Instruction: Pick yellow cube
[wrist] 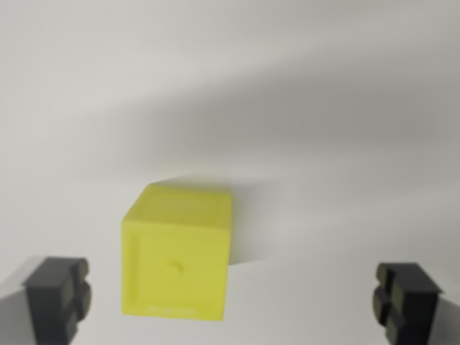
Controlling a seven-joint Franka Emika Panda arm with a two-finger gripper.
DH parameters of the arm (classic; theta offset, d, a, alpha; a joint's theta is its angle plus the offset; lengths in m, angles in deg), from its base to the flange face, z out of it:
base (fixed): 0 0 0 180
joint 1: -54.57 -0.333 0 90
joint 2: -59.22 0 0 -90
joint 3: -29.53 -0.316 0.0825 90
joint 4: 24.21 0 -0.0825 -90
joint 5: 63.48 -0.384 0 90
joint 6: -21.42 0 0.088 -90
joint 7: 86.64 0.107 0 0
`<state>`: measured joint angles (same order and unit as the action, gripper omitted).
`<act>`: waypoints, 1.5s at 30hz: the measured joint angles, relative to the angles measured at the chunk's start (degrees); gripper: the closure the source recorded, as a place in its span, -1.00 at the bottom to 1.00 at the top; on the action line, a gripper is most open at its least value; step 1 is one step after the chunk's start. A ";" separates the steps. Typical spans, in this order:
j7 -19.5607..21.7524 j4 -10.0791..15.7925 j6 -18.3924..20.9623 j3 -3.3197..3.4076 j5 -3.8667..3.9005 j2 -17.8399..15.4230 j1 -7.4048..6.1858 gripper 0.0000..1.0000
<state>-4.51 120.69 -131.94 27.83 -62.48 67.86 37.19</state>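
From my seat I look down through the wrist view at the yellow cube (177, 251), which sits flat on the pale tabletop (323, 108) with one face turned toward the camera; that face has a small dimple at its middle and some faint marking along its lower edge that I cannot read. No tabletop edge or corner shows in this view, so I can only place the cube on the bare surface, with a soft shadow spreading behind it. The claw (233, 298) is spread wide, its two dark fingertips (57, 298) showing at the bottom corners of the view, and nothing is between them in contact. The cube lies within the gap but nearer the finger on the wrist view's left, well apart from the one on the wrist view's right. I judge this to be the approach before the grasp: the jaws are held apart so they can pass on either side of the cube. Since the cube is off-centre, I would want to shift toward the wrist view's left before lowering, or the near finger may catch the cube's side and nudge it.
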 joint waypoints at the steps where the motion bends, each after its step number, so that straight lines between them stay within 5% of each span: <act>1: 0.50 0.18 -0.45 0.00 0.01 0.27 -0.29 -1.00; 22: 10.97 2.63 -9.42 0.06 0.50 6.69 -6.64 -1.00; 45: 12.85 0.66 -16.22 0.19 2.35 15.49 -6.54 -1.00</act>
<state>8.35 121.35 -148.16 28.02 -60.12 83.35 30.64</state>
